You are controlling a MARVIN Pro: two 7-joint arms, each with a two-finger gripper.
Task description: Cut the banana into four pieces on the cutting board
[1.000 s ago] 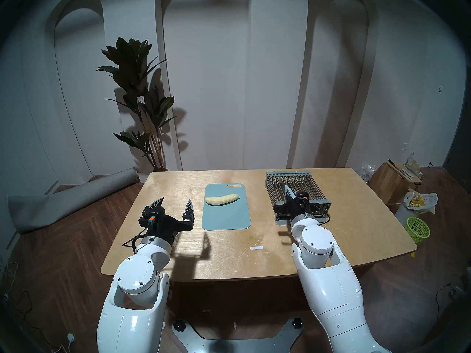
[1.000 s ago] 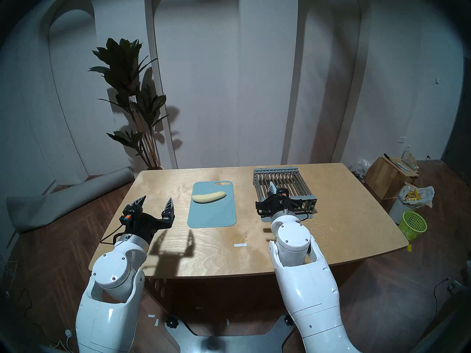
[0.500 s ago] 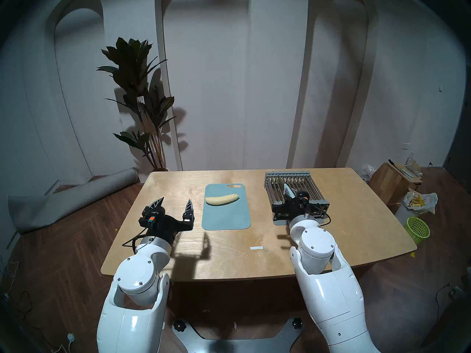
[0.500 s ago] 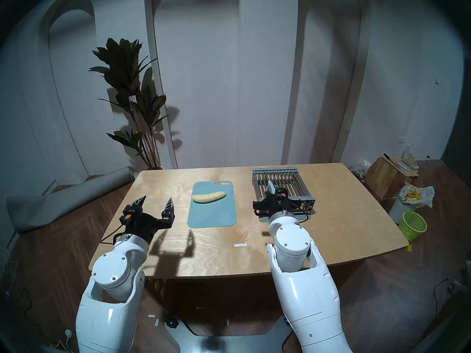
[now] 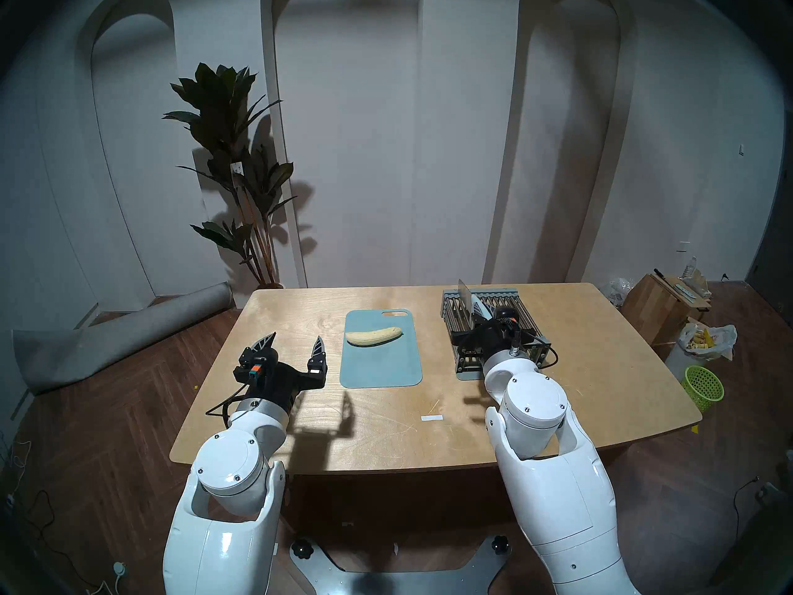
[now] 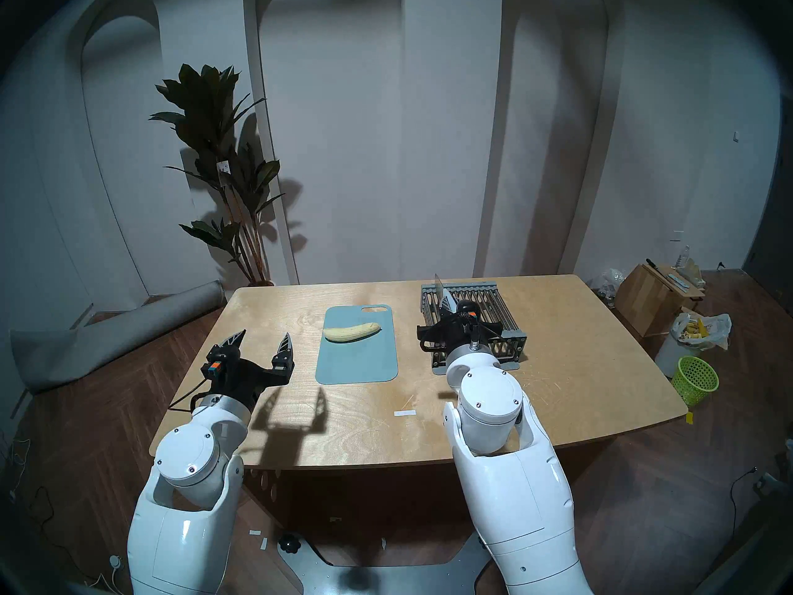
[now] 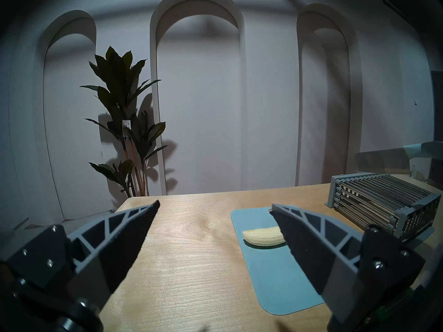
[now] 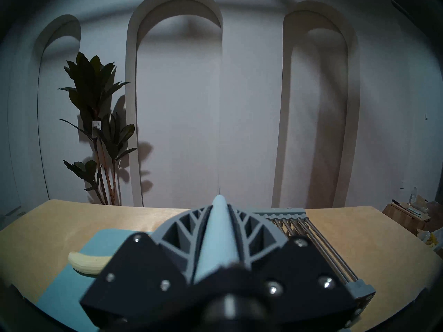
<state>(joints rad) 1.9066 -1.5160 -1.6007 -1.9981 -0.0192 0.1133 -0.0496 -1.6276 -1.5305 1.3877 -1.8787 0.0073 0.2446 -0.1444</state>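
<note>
Head view: the banana (image 5: pixel 374 336) lies whole on the cutting board (image 5: pixel 379 368) mid-bench, its long axis running left to right. The right pincer (image 5: pixel 480 319), clamped on a knife (image 5: pixel 464 290) over the grey rack (image 5: pixel 493 328), has the banana off to its left. The left pincer (image 5: pixel 296 345), spread wide and empty, is just beside the board's left edge, nearer the fruit.

Left wrist: banana (image 7: pixel 263 235) ahead and to the right, partly behind the right fingertip (image 7: pixel 287 226).

Right wrist: fingers closed on the pale handle (image 8: pixel 219 231); banana (image 8: pixel 86 263) low to the left, so I judge a leftward carry comes next
</note>
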